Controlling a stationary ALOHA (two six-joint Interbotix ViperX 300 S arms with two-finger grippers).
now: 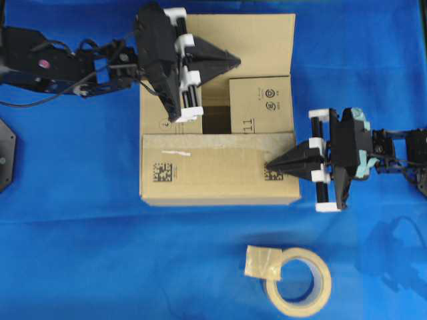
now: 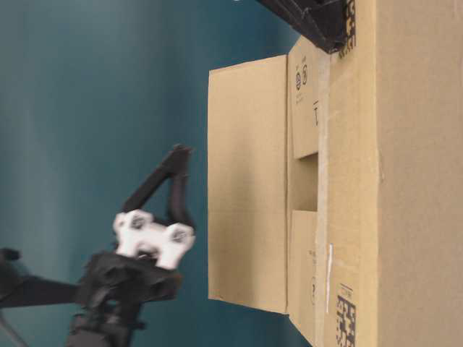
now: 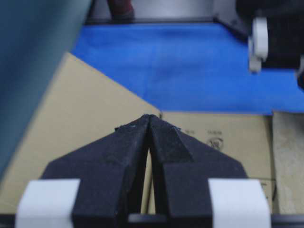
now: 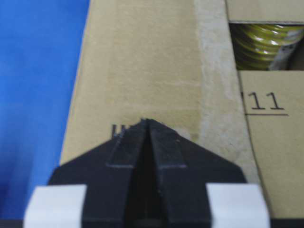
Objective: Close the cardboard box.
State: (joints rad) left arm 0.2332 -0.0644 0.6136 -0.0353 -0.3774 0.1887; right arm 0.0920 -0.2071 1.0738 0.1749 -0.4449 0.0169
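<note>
Counting one cardboard box [image 1: 220, 175], one flap raised.

The overhead view looked straight down from well above, taking in the whole cardboard box [image 1: 218, 110], both arms and the blue table cover [image 1: 80, 253]. The table-level view sat low and close beside the box [image 2: 347, 181] and appeared turned on its side, so the flaps ran vertically. The left wrist view looked forward along the left gripper [image 3: 150, 124], close over a raised flap [image 3: 80, 123] toward the far table edge. The right wrist view looked along the right gripper [image 4: 148, 126], very near the folded flap [image 4: 142, 71]. All four views shared the box's top.
</note>
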